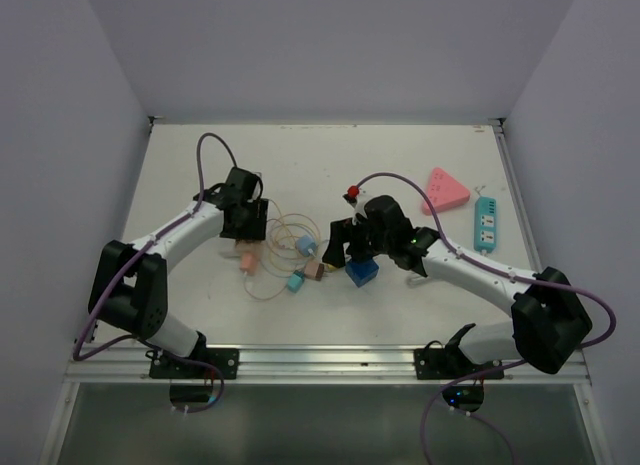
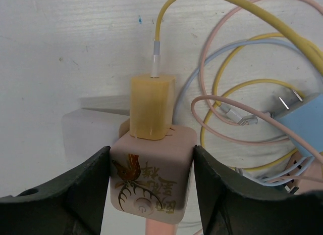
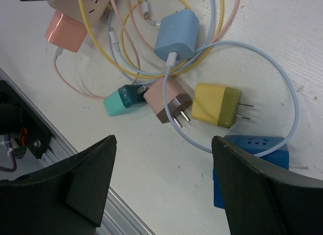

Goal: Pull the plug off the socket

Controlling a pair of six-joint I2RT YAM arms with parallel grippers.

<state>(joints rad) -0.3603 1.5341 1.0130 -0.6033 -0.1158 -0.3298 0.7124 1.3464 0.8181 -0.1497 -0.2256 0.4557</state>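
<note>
A white table (image 1: 300,165) is seen across the middle of the top view, enclosed by pale walls. Two arms are extended over it from the bottom edge, the left arm (image 1: 175,228) toward left of centre and the right arm (image 1: 470,269) toward the centre. At the upper right of the table a pink triangular power strip (image 1: 443,190) is laid, with a teal power strip (image 1: 486,225) just beside it on the right. The left gripper (image 1: 245,225) is placed around a pink socket cube (image 2: 151,179), shown at the lower centre of the left wrist view and printed with a gold bird. Its black fingers (image 2: 75,199) are pressed against both side faces, so the cube is grasped. The yellow plug (image 2: 151,106) is seated in the cube, just above it in that frame, and a yellow cable (image 2: 164,17) is led from it to the top edge. The right gripper (image 3: 164,159) is held spread wide above the table, with nothing between its fingers. A blue socket cube (image 3: 252,156) is found at the lower right of the right wrist view, partly hidden by one finger. Loose chargers are scattered amid coiled cables in that view: a light blue charger (image 3: 176,35) at upper centre, a yellow-olive charger (image 3: 214,104) right of centre, and a brown charger (image 3: 166,98) with a teal charger (image 3: 118,102) just beside it.
</note>
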